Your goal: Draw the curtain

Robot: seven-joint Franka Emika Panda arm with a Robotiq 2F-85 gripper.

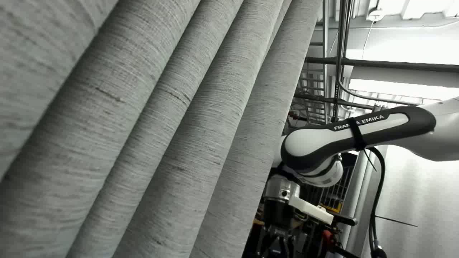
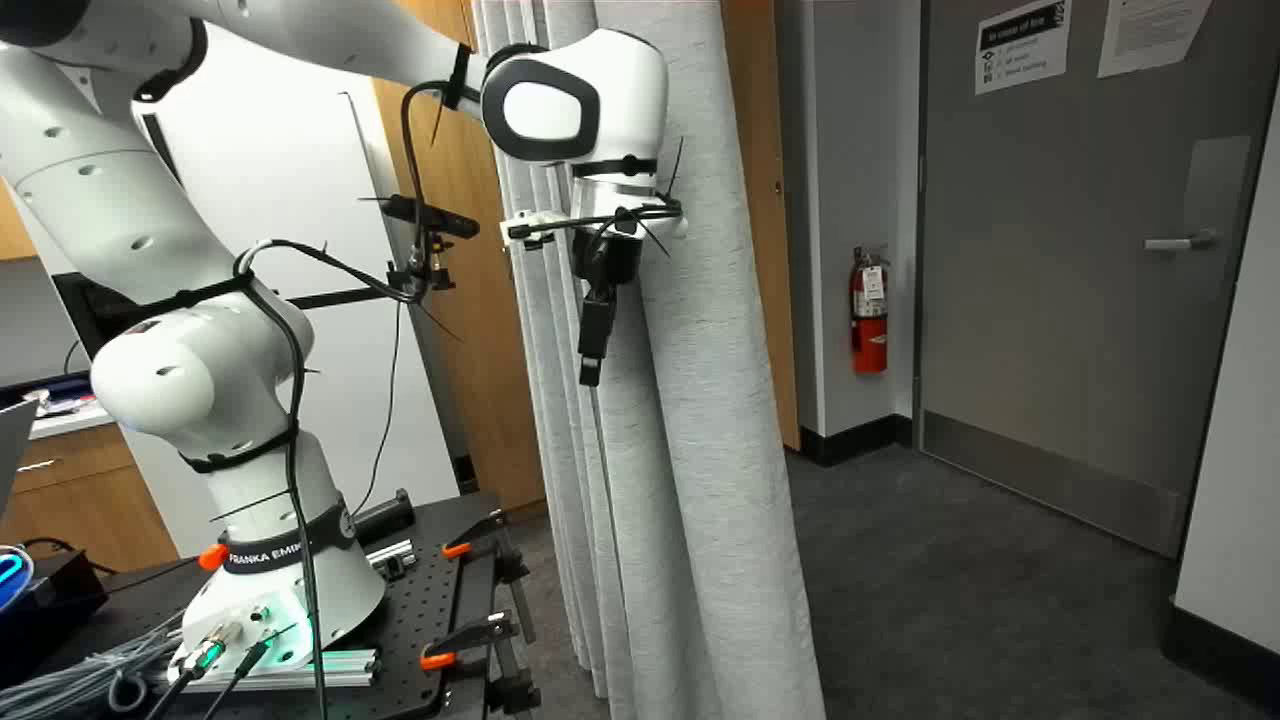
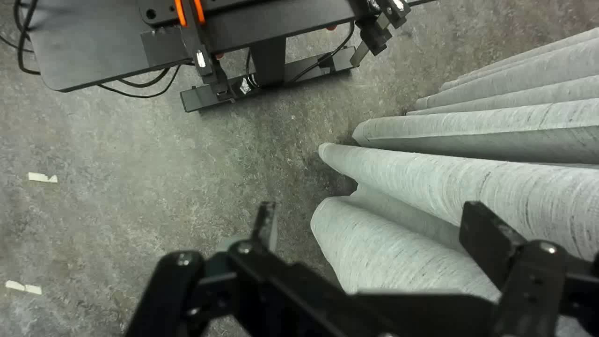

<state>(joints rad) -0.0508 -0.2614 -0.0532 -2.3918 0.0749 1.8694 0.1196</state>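
Note:
The curtain is a very large light grey woven drape with long deep folds. It fills the left and middle of an exterior view and hangs down the middle of an exterior view. In the wrist view the curtain runs from the right edge toward the floor. My gripper is open, with its fingers wide apart and pointing down. Curtain folds show between and below the fingers, and the right finger overlaps them. In an exterior view the gripper hangs in front of the curtain. I cannot tell whether it touches the fabric.
The black robot table with orange-tipped clamps stands beside the curtain. A camera on a bracket is near the arm. Wooden cabinets stand behind. A fire extinguisher and a grey door are beyond the curtain.

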